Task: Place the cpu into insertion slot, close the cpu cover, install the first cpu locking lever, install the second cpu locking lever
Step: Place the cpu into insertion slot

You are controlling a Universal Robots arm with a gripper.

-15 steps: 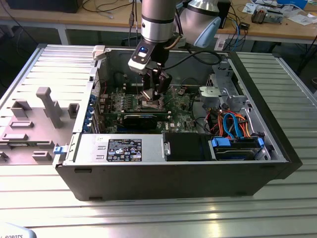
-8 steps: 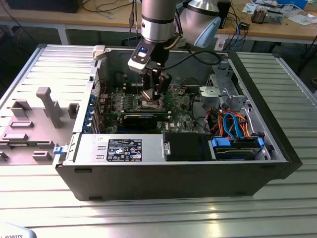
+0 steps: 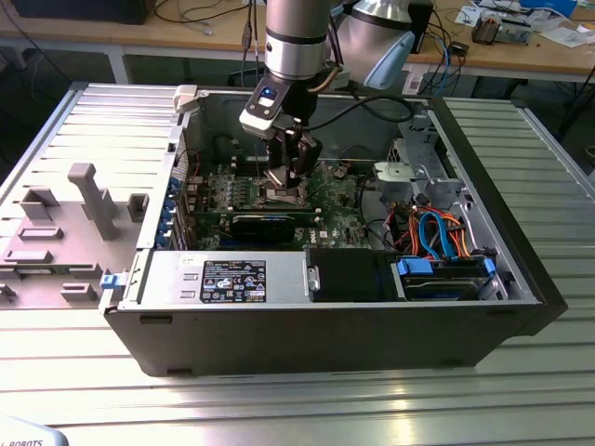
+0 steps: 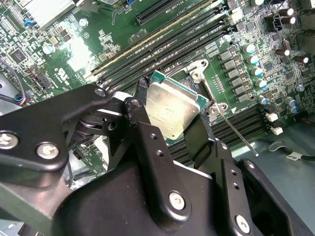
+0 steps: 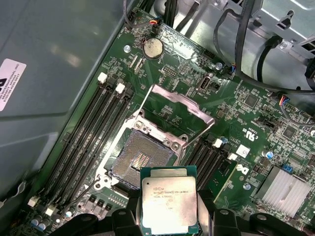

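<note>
In the exterior view the tool hangs low inside the open computer case, over the green motherboard. Case walls stand all around it, so straight up looks like the only free way. In the second wrist view the tool is clenched on the cpu, a finger on each side edge, and the chip looks held off the board. In the first wrist view the insertion slot lies bare just ahead of the tool, not yet under the cpu. The cpu cover stands tipped up past the slot, out of the way. I think the chip must go down flat, corners matched, with no hard push. Long memory slots sit close on both sides.
</note>
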